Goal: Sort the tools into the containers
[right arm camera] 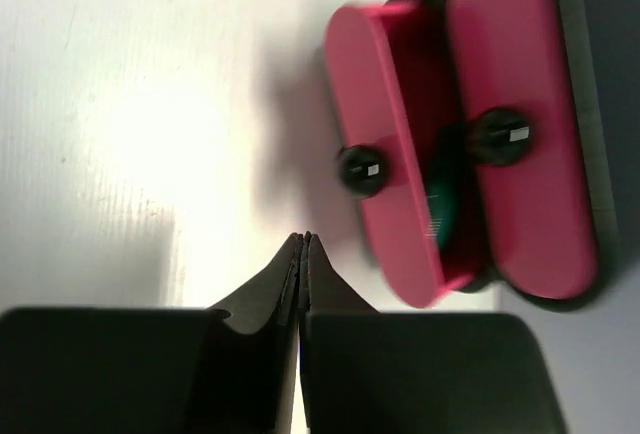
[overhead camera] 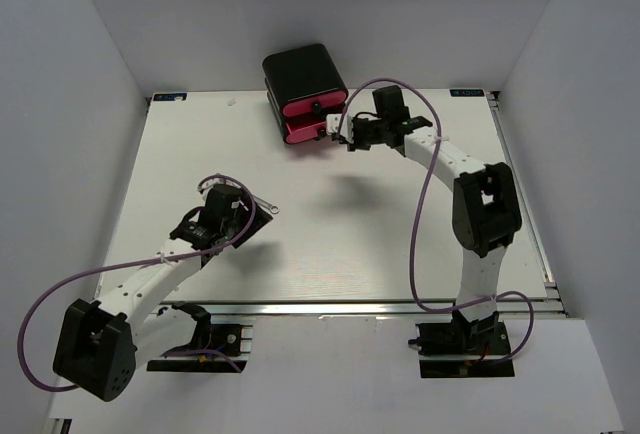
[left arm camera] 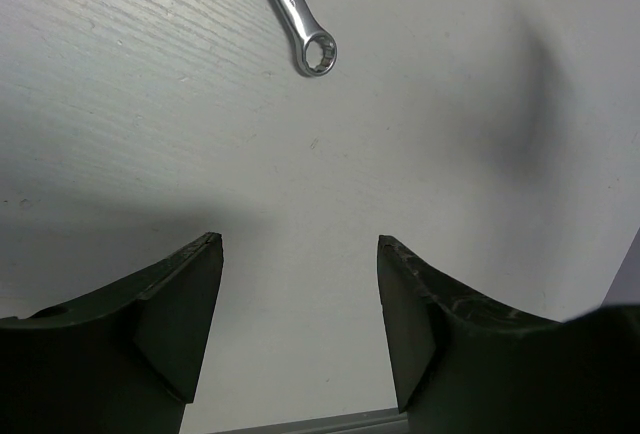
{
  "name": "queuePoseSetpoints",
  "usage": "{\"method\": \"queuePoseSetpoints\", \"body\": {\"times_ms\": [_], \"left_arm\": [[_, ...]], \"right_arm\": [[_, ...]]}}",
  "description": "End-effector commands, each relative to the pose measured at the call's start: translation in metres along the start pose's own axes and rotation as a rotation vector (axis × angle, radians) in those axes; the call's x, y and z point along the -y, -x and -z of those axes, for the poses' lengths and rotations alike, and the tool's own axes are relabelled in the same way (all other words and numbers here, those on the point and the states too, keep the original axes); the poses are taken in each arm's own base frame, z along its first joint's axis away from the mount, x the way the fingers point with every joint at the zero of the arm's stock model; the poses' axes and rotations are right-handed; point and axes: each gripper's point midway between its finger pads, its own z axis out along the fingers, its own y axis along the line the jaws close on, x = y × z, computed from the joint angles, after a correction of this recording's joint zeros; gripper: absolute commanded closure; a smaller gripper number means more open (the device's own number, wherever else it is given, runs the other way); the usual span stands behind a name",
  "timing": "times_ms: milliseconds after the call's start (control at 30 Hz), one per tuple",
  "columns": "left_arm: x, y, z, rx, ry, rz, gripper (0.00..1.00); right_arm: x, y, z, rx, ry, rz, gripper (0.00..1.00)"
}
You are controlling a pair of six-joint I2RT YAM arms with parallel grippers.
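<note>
The rounded box-shaped chest is glossy black, toward twelve o'clock in the top view. Its stacked plastic drawers are pink-red, each with a near-black round knob carrying a small white glint. Inside the drawer that stands out, a teal-green shape shows, blurred. The slim metal wrench, at twelve o'clock in the left wrist view, is bright silver. The flat table is white with faint grey wood-grain lines. The left arm and right arm are white with black joints and lilac cables. The left gripper and right gripper are matte black. The walls are pale grey.
</note>
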Motion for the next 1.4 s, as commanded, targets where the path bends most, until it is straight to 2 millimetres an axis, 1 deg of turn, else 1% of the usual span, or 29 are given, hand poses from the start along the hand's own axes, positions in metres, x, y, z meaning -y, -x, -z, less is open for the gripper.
{"method": "queuePoseSetpoints", "body": {"times_ms": [0, 33, 67, 100, 133, 167, 233, 267, 300, 333, 367, 433, 500, 533, 600, 633, 667, 700, 733, 867, 933, 1033, 1167, 1200, 1233, 1267, 1300, 1333, 1367], "left_arm": [[0.009, 0.005, 0.001, 0.007, -0.031, -0.003, 0.28], [0.008, 0.005, 0.001, 0.005, -0.028, -0.005, 0.28], [0.008, 0.005, 0.001, 0.006, -0.025, -0.005, 0.28], [0.008, 0.006, 0.001, 0.007, -0.023, -0.005, 0.28], [0.009, 0.006, 0.002, 0.008, -0.022, -0.005, 0.28], [0.008, 0.007, 0.003, 0.011, -0.020, -0.003, 0.28], [0.007, 0.007, 0.004, 0.012, -0.017, -0.002, 0.28], [0.006, 0.007, 0.004, 0.013, -0.015, -0.002, 0.28], [0.006, 0.007, 0.004, 0.014, -0.014, -0.001, 0.28], [0.006, 0.006, 0.004, 0.012, -0.014, -0.001, 0.28], [0.005, 0.006, 0.004, 0.011, -0.012, -0.001, 0.28], [0.005, 0.006, 0.004, 0.010, -0.011, -0.002, 0.28], [0.005, 0.006, 0.003, 0.008, -0.009, -0.001, 0.28], [0.005, 0.006, 0.003, 0.008, -0.007, -0.001, 0.28], [0.006, 0.006, 0.003, 0.006, -0.008, -0.001, 0.28], [0.006, 0.006, 0.002, 0.005, -0.007, -0.003, 0.28], [0.006, 0.006, 0.002, 0.003, -0.006, -0.003, 0.28], [0.006, 0.006, 0.001, 0.003, -0.005, -0.003, 0.28], [0.006, 0.006, 0.001, 0.003, -0.005, -0.003, 0.28], [0.005, 0.005, 0.001, 0.001, -0.003, -0.003, 0.28], [0.004, 0.004, 0.001, 0.000, -0.001, -0.005, 0.28], [0.004, 0.004, 0.002, 0.001, -0.001, -0.002, 0.28], [0.003, 0.003, 0.001, -0.001, -0.002, -0.002, 0.28], [0.003, 0.003, 0.001, -0.002, -0.001, -0.002, 0.28], [0.003, 0.003, 0.001, -0.002, -0.001, -0.002, 0.28], [0.003, 0.003, 0.000, -0.003, 0.000, -0.004, 0.28], [0.003, 0.004, 0.001, -0.001, 0.000, -0.002, 0.28], [0.003, 0.004, 0.001, 0.000, 0.001, -0.002, 0.28], [0.002, 0.003, 0.001, 0.001, 0.003, -0.002, 0.28]], "right_arm": [[0.002, -0.021, -0.017, -0.057, 0.003, -0.026, 1.00], [0.008, -0.024, -0.022, -0.068, -0.017, -0.026, 1.00], [0.009, -0.037, -0.029, -0.098, -0.020, -0.053, 1.00], [0.013, -0.040, -0.033, -0.106, -0.030, -0.054, 1.00], [0.021, -0.044, -0.040, -0.111, -0.046, -0.058, 1.00], [0.031, -0.048, -0.042, -0.124, -0.079, -0.061, 1.00], [0.041, -0.054, -0.051, -0.143, -0.117, -0.063, 1.00], [0.053, -0.052, -0.053, -0.133, -0.161, -0.047, 1.00], [0.057, -0.052, -0.054, -0.130, -0.188, -0.056, 1.00], [0.059, -0.058, -0.057, -0.148, -0.216, -0.059, 1.00], [0.074, -0.052, -0.058, -0.125, -0.284, -0.042, 1.00], [0.081, -0.051, -0.061, -0.126, -0.325, -0.033, 1.00], [0.092, -0.043, -0.063, -0.106, -0.373, -0.027, 1.00], [0.093, -0.046, -0.064, -0.110, -0.384, -0.033, 1.00], [0.102, -0.042, -0.066, -0.102, -0.427, -0.031, 1.00], [0.102, -0.045, -0.068, -0.112, -0.435, -0.038, 1.00], [0.107, -0.044, -0.068, -0.109, -0.449, -0.038, 1.00], [0.108, -0.043, -0.069, -0.106, -0.452, -0.037, 1.00], [0.108, -0.047, -0.071, -0.109, -0.452, -0.049, 1.00], [0.106, -0.051, -0.075, -0.111, -0.456, -0.077, 1.00], [0.107, -0.053, -0.074, -0.112, -0.468, -0.093, 1.00], [0.101, -0.051, -0.072, -0.106, -0.462, -0.122, 1.00], [0.099, -0.048, -0.061, -0.087, -0.508, -0.191, 1.00], [0.098, -0.048, -0.059, -0.081, -0.518, -0.234, 1.00], [0.102, -0.042, -0.053, -0.076, -0.541, -0.256, 1.00], [0.095, -0.046, -0.052, -0.078, -0.532, -0.286, 1.00], [0.092, -0.048, -0.047, -0.078, -0.527, -0.316, 1.00], [0.092, -0.042, -0.042, -0.054, -0.525, -0.362, 1.00], [0.082, -0.045, -0.042, -0.061, -0.509, -0.400, 1.00]]}}
